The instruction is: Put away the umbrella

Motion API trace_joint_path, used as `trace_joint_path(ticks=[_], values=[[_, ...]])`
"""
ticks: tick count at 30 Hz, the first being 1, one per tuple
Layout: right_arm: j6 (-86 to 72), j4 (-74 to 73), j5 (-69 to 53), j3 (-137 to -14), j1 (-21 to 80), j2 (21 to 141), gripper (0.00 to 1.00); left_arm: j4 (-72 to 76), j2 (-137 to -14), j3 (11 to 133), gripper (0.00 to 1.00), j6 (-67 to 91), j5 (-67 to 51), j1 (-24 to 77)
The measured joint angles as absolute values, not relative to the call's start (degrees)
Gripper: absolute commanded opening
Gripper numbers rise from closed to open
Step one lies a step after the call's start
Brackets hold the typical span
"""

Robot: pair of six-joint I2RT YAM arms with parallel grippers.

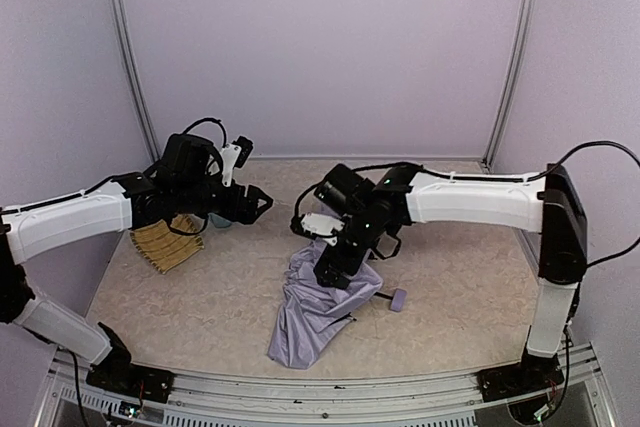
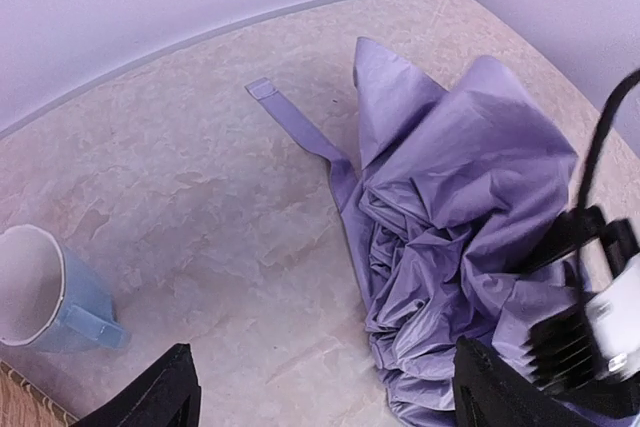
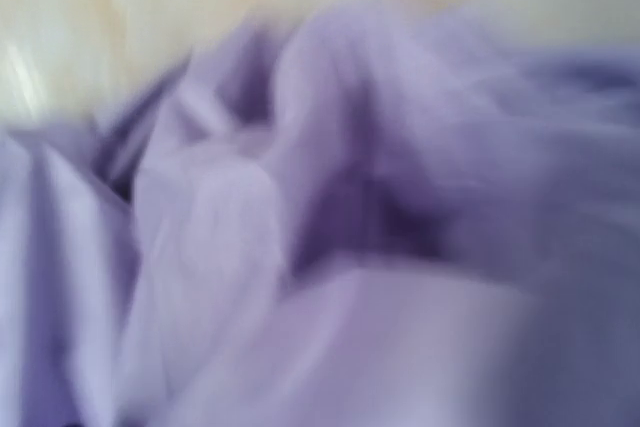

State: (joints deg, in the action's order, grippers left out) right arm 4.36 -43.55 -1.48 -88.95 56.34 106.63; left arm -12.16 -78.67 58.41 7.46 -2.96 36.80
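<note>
Seen from above, the umbrella lies collapsed on the table. It is a crumpled heap of pale lavender fabric a little toward 5 o'clock from the table's middle, with its length running from about 1 o'clock down to 7 o'clock. Its thin black shaft sticks out of the heap at 3 o'clock and ends in the small lavender knob handle, which rests on the tabletop. The right gripper is down at the 12 o'clock end of the heap, against the folds. I cannot tell whether its jaws are spread or pinching cloth: the top view gives only a dark shape there, and the right wrist view is a blur filled edge to edge with lavender fabric. The left gripper hovers toward 10 o'clock of the table, apart from the umbrella and pointing roughly toward 3 o'clock. In the left wrist view its black fingers stand far apart at the bottom corners, jaws spread wide with nothing held between them. That view also shows the umbrella's strap lying flat on the table, reaching out from the heap toward 10 o'clock. A pale blue cup lies on its side at 8 o'clock of that picture. From above, a tan woven mat lies just beside the cup at its 8 o'clock.
</note>
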Motion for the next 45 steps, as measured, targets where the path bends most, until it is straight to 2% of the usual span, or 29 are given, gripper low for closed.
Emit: trace_joint_path(ticks=[4,6,10,13,15,23,29,35,40,45], values=[[9.1,-43.7,-2.0,-89.5,57.6,117.0,1.00,-12.0,-77.2,57.1,0.85,7.5,-3.0,36.3],[10.3,-43.6,-1.1,-90.8,57.6,120.3,0.96,-12.0,-77.2,56.8,0.85,7.4,-3.0,36.3],[11.4,-44.3,0.7,-96.9,57.6,126.1,0.75,-12.0,-77.3,56.7,0.85,7.4,-3.6,36.3],[11.5,-43.8,1.4,-99.0,57.6,127.6,0.54,-12.0,-77.3,56.6,0.85,7.2,-3.9,36.3],[11.4,-43.5,1.6,-98.9,57.5,127.6,0.43,-11.9,-77.3,56.6,0.85,7.2,-4.0,36.3],[10.7,-42.5,0.9,-98.1,56.7,126.2,0.27,-11.7,-77.2,56.5,0.84,6.8,-3.4,36.3],[9.1,-36.2,-4.3,-92.5,53.2,117.2,0.08,-10.7,-73.8,56.3,0.85,7.2,0.0,35.9],[7.1,-20.4,-6.9,-84.6,47.7,102.2,0.00,-8.1,-65.7,55.5,0.85,7.4,5.1,35.7],[4.7,0.2,-8.2,-78.6,44.1,94.0,0.00,-6.7,-63.3,55.4,0.85,7.5,7.9,35.6],[2.6,23.4,-9.5,-67.2,43.7,86.5,0.00,-6.8,-63.7,55.4,0.85,8.0,8.4,35.6]])
